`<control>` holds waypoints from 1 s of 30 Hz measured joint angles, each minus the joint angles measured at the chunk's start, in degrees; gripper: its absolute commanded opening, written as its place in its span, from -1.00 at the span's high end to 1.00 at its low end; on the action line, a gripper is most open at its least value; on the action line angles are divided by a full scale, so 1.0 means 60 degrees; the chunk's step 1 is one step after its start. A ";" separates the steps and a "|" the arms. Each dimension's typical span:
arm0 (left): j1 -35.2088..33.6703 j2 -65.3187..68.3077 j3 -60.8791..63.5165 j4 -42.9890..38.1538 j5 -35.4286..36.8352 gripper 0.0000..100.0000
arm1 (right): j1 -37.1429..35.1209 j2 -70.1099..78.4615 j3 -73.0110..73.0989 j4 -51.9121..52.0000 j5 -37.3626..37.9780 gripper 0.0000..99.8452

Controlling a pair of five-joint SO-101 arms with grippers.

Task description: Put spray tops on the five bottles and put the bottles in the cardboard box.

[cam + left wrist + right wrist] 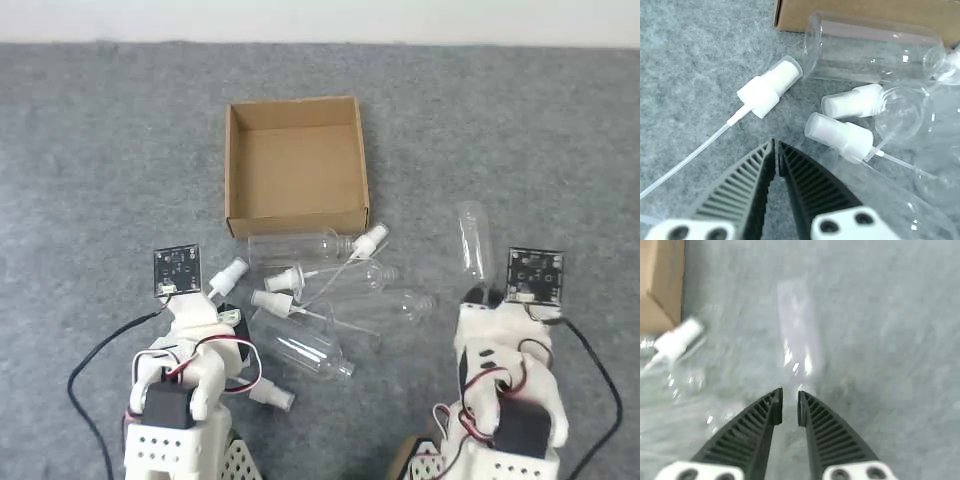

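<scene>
Four bottles [300, 345] and loose spray tops [228, 276] lay heaped by the cardboard box [229, 160], handy for our clenched, empty left tool [776, 146]; whether the right tool [789, 400] gripped, we couldn't tell.

The grey, felt-like worktop [100, 150] runs across the frame below a pale strip at the top edge. An open cardboard box [229, 170] sits on it at upper centre. Just below the box, clear bottles [296, 247] lie on their sides in a loose heap at centre, with white spray tops [228, 276] among them. One bottle [474, 240] lies apart at centre right, and a loose spray top [272, 396] lies at lower centre
</scene>
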 measured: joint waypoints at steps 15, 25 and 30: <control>0.0000 0.0000 0.0000 0.0000 0.0000 0.98 | -0.0352 0.0015 -0.1465 -0.0967 0.2505 0.67; 0.0000 0.0000 0.0000 0.0000 0.0000 0.98 | -0.0645 0.2300 -0.3209 -0.0938 0.2535 0.51; 0.0000 0.0000 0.0000 0.0000 0.0000 0.98 | -0.0645 0.4601 -0.4190 -0.0938 0.2535 0.51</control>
